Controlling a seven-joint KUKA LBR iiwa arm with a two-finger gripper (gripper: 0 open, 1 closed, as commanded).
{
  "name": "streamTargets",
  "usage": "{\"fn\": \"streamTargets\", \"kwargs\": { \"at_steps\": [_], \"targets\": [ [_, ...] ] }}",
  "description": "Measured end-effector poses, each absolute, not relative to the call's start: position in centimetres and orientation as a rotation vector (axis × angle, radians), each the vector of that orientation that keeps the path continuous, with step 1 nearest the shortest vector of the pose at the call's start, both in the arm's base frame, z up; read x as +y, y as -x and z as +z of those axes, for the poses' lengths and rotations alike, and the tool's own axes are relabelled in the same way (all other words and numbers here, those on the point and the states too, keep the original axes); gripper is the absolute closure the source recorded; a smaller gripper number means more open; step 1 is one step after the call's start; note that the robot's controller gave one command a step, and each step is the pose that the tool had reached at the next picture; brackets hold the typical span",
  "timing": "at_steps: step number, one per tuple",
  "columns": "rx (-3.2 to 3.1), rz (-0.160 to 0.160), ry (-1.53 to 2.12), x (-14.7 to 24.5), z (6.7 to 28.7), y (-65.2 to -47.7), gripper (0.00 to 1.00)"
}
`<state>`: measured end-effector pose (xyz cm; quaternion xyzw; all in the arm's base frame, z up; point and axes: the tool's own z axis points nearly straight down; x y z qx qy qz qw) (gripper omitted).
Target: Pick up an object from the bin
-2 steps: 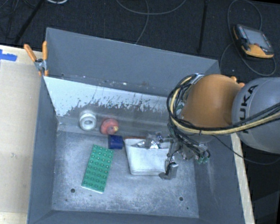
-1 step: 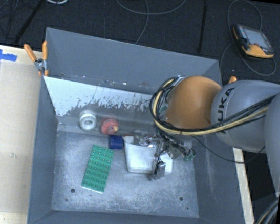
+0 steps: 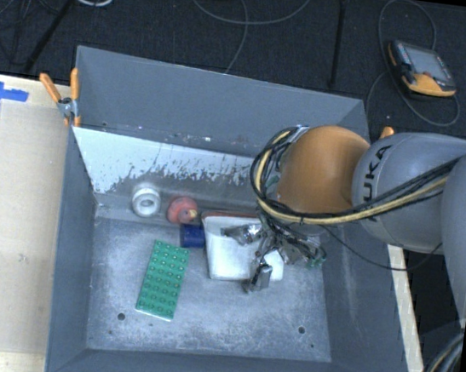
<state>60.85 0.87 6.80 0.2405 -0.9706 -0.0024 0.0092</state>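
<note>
My gripper [image 3: 256,276] hangs below the orange dome in the middle right of the bin, its fingertips down at the right edge of a white flat block [image 3: 226,249]. A small white piece sits beside the fingertips, and I cannot make out whether it is gripped. A small blue block [image 3: 192,235] lies against the white block's left side. Just beyond it rests a pink-red ball [image 3: 181,210].
A green studded plate [image 3: 162,279] lies flat in the lower left of the bin floor. A white tape roll [image 3: 145,201] stands near the back wall at the left. The arm and its cables cover the bin's right back part.
</note>
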Motion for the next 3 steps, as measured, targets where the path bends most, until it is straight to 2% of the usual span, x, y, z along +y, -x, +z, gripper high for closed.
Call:
{"fn": "streamTargets", "kwargs": {
  "at_steps": [1,2,3],
  "targets": [
    [-3.042,0.000,-0.804,3.6,17.2,-56.7,1.00],
    [-2.855,-0.003,-1.304,3.4,14.2,-57.5,1.00],
    [-2.859,0.004,-1.324,3.7,21.9,-60.0,1.00]
  ]
}}
